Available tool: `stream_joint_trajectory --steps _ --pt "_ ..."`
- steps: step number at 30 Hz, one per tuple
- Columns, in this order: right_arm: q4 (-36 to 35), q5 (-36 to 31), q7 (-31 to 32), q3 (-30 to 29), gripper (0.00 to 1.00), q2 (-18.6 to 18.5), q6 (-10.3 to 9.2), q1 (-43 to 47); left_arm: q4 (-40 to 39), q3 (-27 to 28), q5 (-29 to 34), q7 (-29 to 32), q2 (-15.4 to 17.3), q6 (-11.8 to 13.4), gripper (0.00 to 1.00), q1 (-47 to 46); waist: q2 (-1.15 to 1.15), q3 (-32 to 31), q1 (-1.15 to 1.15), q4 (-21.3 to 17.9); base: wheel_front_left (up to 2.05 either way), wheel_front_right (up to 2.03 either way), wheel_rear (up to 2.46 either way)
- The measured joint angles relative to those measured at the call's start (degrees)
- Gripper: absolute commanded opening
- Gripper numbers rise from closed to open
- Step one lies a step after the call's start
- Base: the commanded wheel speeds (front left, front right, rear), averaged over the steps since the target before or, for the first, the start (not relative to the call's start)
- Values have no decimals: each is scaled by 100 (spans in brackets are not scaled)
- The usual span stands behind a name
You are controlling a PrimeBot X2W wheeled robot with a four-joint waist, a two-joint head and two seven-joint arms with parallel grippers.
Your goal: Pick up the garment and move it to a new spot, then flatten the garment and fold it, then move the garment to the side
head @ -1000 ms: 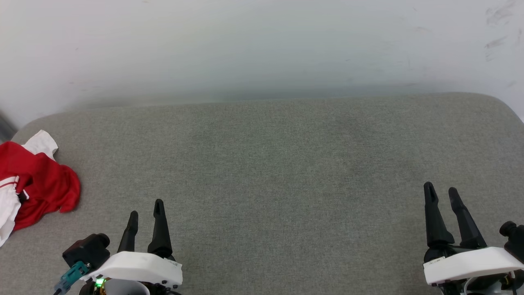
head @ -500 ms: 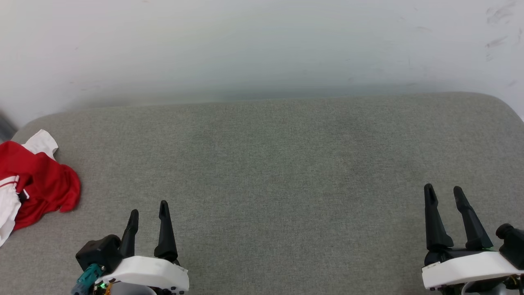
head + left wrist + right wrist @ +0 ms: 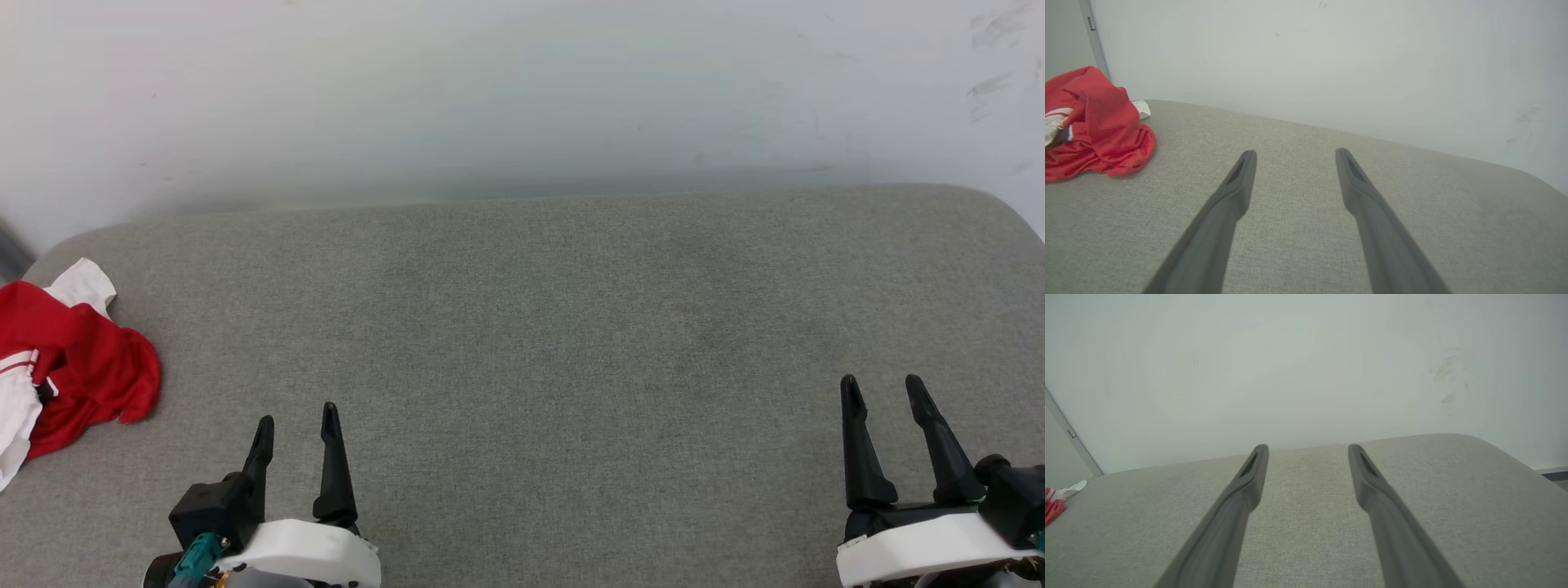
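Observation:
The garment (image 3: 73,367) is a crumpled red heap with white sleeve parts, lying at the far left edge of the grey cushioned surface (image 3: 555,327); part of it runs out of the head view. In the left wrist view the garment (image 3: 1098,126) sits at the left, well beyond the fingers. A small bit of the garment (image 3: 1055,506) shows at the left edge of the right wrist view. My left gripper (image 3: 296,416) stands open at the lower left, to the right of the garment and apart from it. My right gripper (image 3: 882,389) stands open at the lower right, with nothing between its fingers.
A pale wall (image 3: 522,90) rises directly behind the surface's far edge. The surface has rounded corners at the far left and far right (image 3: 996,204). A grey vertical strip (image 3: 1094,36) stands by the wall behind the garment.
Both grippers have drawn back slightly toward the bottom of the head view, and the left one has shifted a little to the right. The garment has not moved.

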Motion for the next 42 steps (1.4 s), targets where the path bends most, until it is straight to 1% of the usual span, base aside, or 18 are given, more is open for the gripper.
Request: stream_joint_trajectory --steps 10,25,34,36,42 --pt "-22 -486 -124 12 100 0 0 57 125 9 415 -116 -10 -19 100 25 0 5 0 4 0 0 0" --pt "-93 -854 -281 34 100 0 1 132 275 23 861 -285 -22 -80 100 46 0 11 0 19 0 0 0" --pt "-123 -1023 -374 58 100 0 1 169 269 16 973 -360 -23 -80 100 92 0 -5 0 12 0 0 0" --pt "-123 -991 -374 59 100 0 1 177 287 26 949 -360 -23 -120 100 92 0 -8 0 8 0 0 0" --pt "-84 -835 -374 71 100 0 1 215 312 54 825 -360 -23 -132 100 92 0 -11 0 10 0 0 0"
